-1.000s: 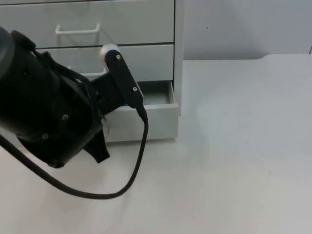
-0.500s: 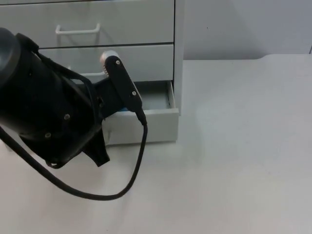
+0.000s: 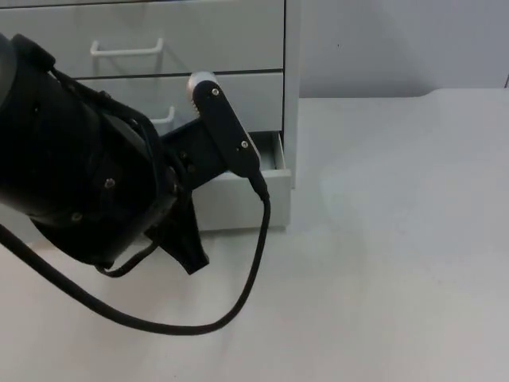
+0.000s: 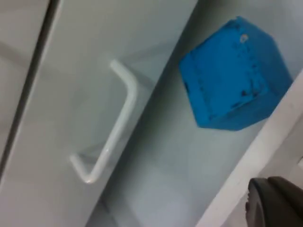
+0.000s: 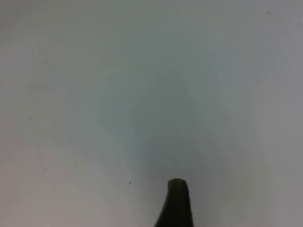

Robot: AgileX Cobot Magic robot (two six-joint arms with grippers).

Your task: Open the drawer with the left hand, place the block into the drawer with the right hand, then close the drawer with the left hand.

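The bottom drawer (image 3: 238,203) of the white cabinet (image 3: 207,32) stands a little open. Inside it lies the blue block (image 4: 232,82), close to the drawer's front wall (image 4: 246,165). My left gripper (image 3: 184,247) hangs in front of the drawer front, with the bulky black arm covering most of the drawer from above. A dark part of the left gripper (image 4: 274,203) sits just outside the front wall. The right gripper (image 5: 176,203) waits over bare white table.
Above the open drawer, the two upper drawers are closed, each with a white handle (image 3: 127,49) (image 4: 116,127). White table (image 3: 382,239) stretches to the right of the cabinet and in front of it, as far as the grey wall (image 3: 398,40).
My left arm has shifted right and toward the cabinet. The drawer front sits slightly nearer the cabinet than half a second ago, and the arm now covers the blue sliver seen from above.
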